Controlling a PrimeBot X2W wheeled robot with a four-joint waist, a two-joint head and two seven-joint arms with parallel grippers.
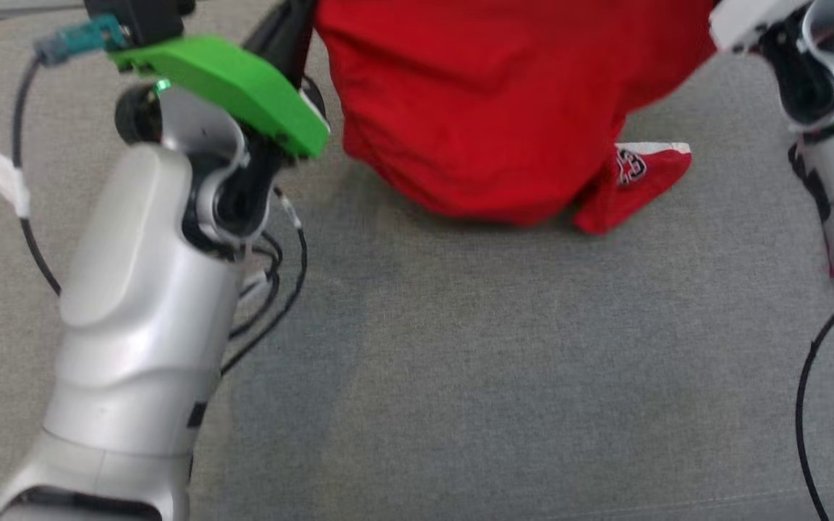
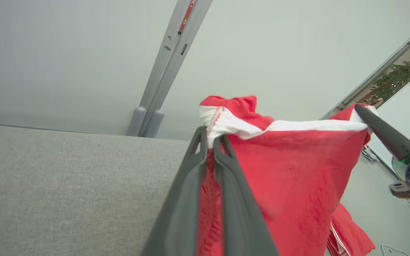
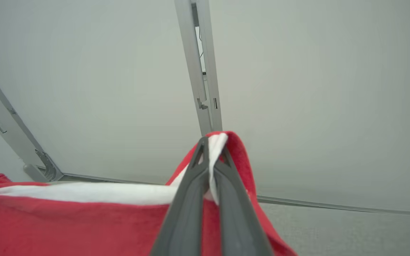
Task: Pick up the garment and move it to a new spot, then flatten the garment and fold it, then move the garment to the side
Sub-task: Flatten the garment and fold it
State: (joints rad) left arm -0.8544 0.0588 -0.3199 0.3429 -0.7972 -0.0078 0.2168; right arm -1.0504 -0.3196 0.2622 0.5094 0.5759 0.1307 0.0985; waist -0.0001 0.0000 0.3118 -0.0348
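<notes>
Both sets of jaws are closed on cloth. My left gripper (image 2: 210,140) pinches one end of the white band (image 2: 308,125) along the top edge of the red garment (image 2: 290,185), and my right gripper (image 3: 212,145) pinches the other end, with the band bunched in its grip. The garment hangs between the two like a curtain. In the head view its lower part rests on the grey fabric surface (image 1: 460,362) at the far middle, between my forearms, and one corner carrying a printed emblem (image 1: 630,166) lies flat there.

I judge it light and thoroughly limp: it sags and creases under its own weight and holds no shape, so it will go wherever its held edge goes and drag whatever trails. It looks neither fragile nor very slippery. The stitched band seems the thickest, firmest part and the right place to hold, one pinch near each end so the edge stays spread. My bites are shallow, though, right at the tips, so a hard pull apart could slide the band out.

By count: two red garments (one held, one lying at the right), one white band, one emblem, and two grippers, both gripping.
</notes>
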